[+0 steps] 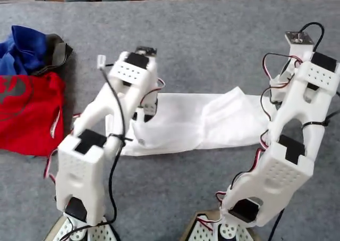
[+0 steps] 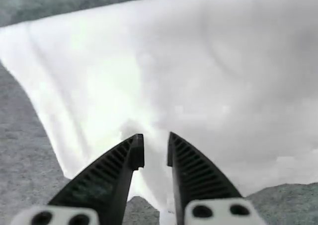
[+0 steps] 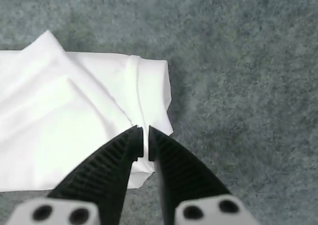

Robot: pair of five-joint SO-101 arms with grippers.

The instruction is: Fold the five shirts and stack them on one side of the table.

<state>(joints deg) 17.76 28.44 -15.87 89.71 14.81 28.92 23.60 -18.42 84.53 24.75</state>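
"High view: where does your white shirt [image 1: 202,118] lie?"

"Across the middle of the frame on the grey desk [image 1: 212,33], laid out as a long band. The red shirt [image 1: 29,113] and the blue shirt [image 1: 21,52] sit at the left edge."

"How will it handle for you?"

"Light, thin and limp, I judge. It will sag and slide on itself, so pinch a hem or corner at each end and lift both together."

"And your claws?"

"Your left claw [image 2: 154,148] hangs close over the band's left part, jaws a little apart, holding nothing. Your right claw [image 3: 143,135] is over the right end by the sleeve fold, jaws parted by a sliver, nothing visibly gripped."

"Any writing?"

"None you can read. The red shirt bears a dark print, too crumpled to make out."
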